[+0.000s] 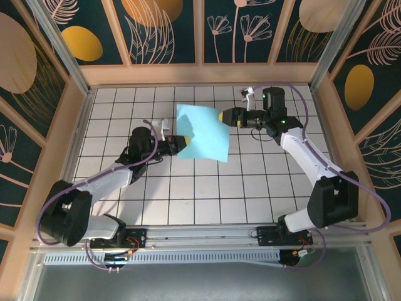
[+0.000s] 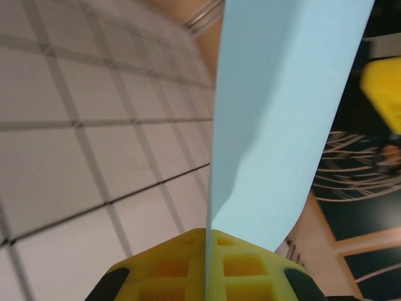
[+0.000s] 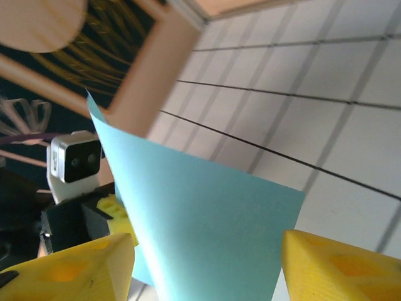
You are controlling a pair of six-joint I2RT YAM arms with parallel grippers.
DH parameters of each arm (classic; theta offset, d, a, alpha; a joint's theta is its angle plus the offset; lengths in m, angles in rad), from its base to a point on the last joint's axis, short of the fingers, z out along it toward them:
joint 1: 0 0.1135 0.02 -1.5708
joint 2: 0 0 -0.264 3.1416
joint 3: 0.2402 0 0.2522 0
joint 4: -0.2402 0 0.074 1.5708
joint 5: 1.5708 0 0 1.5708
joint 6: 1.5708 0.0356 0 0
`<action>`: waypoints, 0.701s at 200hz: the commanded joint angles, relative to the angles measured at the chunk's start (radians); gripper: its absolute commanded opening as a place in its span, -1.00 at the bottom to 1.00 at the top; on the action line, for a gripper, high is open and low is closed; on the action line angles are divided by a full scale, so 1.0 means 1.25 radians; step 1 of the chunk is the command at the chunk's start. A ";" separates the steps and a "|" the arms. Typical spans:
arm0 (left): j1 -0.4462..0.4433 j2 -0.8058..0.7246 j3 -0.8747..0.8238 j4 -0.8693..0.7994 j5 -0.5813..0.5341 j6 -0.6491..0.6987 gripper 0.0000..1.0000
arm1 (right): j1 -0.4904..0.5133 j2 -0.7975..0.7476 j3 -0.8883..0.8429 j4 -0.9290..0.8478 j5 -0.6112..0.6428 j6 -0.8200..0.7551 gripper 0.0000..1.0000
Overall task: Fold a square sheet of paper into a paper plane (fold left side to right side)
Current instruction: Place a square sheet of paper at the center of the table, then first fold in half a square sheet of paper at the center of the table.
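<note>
1. In the top view, the square sheet of paper (image 1: 203, 132) was seen over the far half of the tabletop (image 1: 188, 200), about midway between its left and right edges and nearer to its far edge.
2. In the same view, the left gripper (image 1: 182, 143) was found at the left edge of the sheet and the right gripper (image 1: 220, 116) at its far right corner. How the jaws stood could not be read from above.
3. In the left wrist view, the left gripper (image 2: 205, 241) was seen pressed together on the sheet (image 2: 276, 125). The paper came out of the thin line between the two yellow pads and rose upright, its broad face to the camera, with the white tiles to one side of it.
4. In this view a blurred yellow finger of the right gripper (image 2: 382, 88) was also seen past the far edge of the sheet, apart from the paper.
5. In the right wrist view, the right gripper (image 3: 207, 263) was seen with the jaws wide. One yellow finger (image 3: 81, 269) was placed on each side of the sheet (image 3: 207, 219), and neither was seen to press on it.
6. The right wrist view also showed, behind the paper, the yellow tip of the left gripper (image 3: 116, 210) and the small white camera (image 3: 75, 163) above it.
</note>
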 commanded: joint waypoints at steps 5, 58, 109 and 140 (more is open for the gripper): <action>0.000 0.080 -0.024 -0.093 -0.024 -0.033 -1.00 | -0.002 0.036 -0.057 0.031 0.097 0.030 0.25; -0.001 0.189 0.019 -0.215 -0.044 0.032 -1.00 | 0.023 0.122 -0.119 0.074 0.141 0.054 -0.30; -0.001 0.212 0.057 -0.287 -0.061 0.069 -0.98 | 0.063 0.224 -0.118 0.088 0.155 0.057 -0.84; -0.001 0.212 0.070 -0.314 -0.069 0.085 -0.91 | 0.085 0.285 -0.100 0.083 0.163 0.053 -1.00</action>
